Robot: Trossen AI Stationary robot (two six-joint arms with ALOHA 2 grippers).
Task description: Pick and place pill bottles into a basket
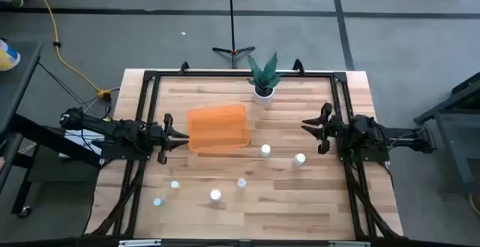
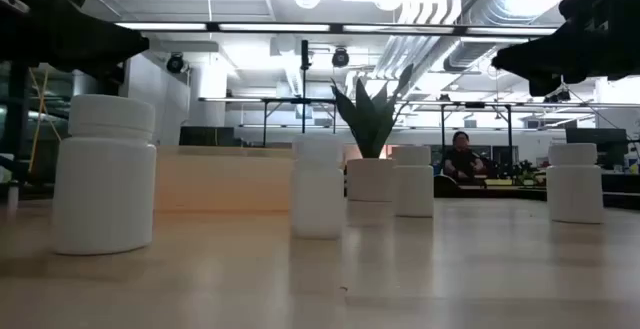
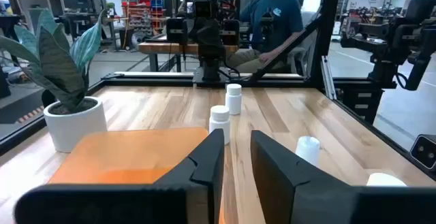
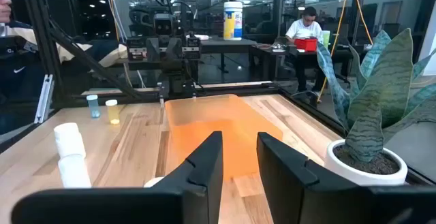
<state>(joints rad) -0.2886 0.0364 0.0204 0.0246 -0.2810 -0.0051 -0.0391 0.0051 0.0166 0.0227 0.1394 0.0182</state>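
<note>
The orange basket [image 1: 217, 128] lies flat on the table left of centre; it also shows in the left wrist view [image 3: 129, 156] and the right wrist view [image 4: 218, 125]. Several white-capped pill bottles stand upright on the wood: two right of the basket [image 1: 265, 151] [image 1: 300, 159], the others toward the near edge [image 1: 241, 182] [image 1: 215, 195] [image 1: 175, 185] [image 1: 158, 201]. My left gripper [image 1: 178, 136] is open and empty at the basket's left side. My right gripper [image 1: 309, 128] is open and empty, right of the basket and above the table.
A white pot with a green plant [image 1: 263, 80] stands at the far edge, just behind the basket. A black frame [image 1: 240, 73] runs round the table. People sit in the room beyond the table [image 4: 304, 28].
</note>
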